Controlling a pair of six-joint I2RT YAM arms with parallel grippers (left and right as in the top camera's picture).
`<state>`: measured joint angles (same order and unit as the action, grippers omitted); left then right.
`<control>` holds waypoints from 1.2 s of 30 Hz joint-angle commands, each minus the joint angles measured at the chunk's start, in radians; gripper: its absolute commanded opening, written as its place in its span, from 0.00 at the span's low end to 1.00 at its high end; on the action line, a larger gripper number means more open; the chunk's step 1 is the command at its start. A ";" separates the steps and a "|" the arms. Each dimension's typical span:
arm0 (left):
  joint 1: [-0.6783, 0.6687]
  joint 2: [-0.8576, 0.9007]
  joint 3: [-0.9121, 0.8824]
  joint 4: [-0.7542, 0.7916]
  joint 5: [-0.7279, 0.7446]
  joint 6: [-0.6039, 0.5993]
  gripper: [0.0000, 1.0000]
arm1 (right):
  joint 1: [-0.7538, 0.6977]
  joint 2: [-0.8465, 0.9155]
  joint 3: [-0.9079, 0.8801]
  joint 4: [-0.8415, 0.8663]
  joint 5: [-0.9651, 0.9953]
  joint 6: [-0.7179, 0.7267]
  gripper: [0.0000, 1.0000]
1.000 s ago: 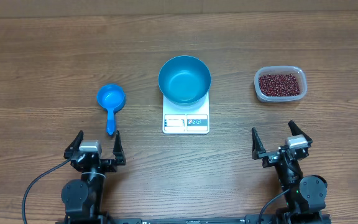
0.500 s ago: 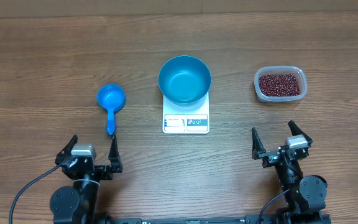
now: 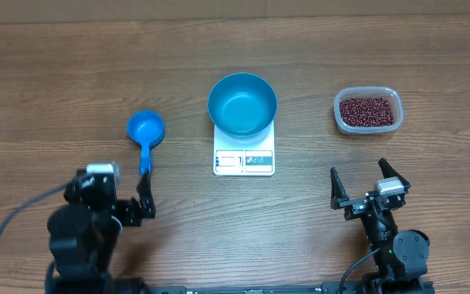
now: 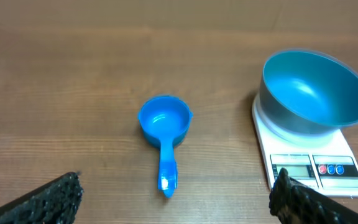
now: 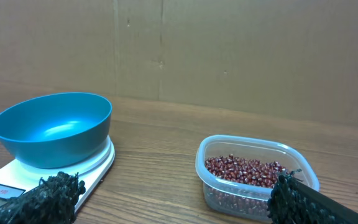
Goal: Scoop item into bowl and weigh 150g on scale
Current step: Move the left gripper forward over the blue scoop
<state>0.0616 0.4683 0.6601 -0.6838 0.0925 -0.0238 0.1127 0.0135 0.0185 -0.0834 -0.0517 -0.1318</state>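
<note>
Beans (image 3: 368,111) in tub (image 3: 337,106), R side — bowl (image 3: 242,104) on scale (image 3: 244,162).

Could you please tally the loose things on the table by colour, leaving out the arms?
Blue: 2, the bowl and the scoop
White: 1, the scale
Clear: 1, the tub, holding red-brown beans
Total: 4

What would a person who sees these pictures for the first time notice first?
The eye falls first on the round, deep, bright blue bowl, empty, standing on the small white kitchen scale in the middle of the wooden table. To its right a clear plastic tub holds a heap of small dark red-brown beans. To its left lies a small blue handled scoop, also empty.
</note>
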 commanded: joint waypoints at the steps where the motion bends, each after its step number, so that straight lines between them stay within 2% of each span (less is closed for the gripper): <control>1: 0.005 0.115 0.126 -0.058 0.005 0.002 1.00 | -0.003 -0.011 -0.010 0.003 -0.005 -0.015 1.00; 10: 0.005 0.443 0.489 -0.367 0.029 0.061 1.00 | -0.003 -0.011 -0.010 0.003 -0.005 -0.015 1.00; 15: 0.005 0.568 0.624 -0.443 0.028 0.122 1.00 | -0.003 -0.011 -0.010 0.003 -0.005 -0.015 1.00; 36: 0.005 0.699 0.627 -0.442 0.030 0.111 1.00 | -0.003 -0.011 -0.010 0.003 -0.005 -0.015 1.00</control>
<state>0.0616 1.1477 1.2636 -1.1233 0.1085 0.0814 0.1127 0.0128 0.0185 -0.0830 -0.0517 -0.1318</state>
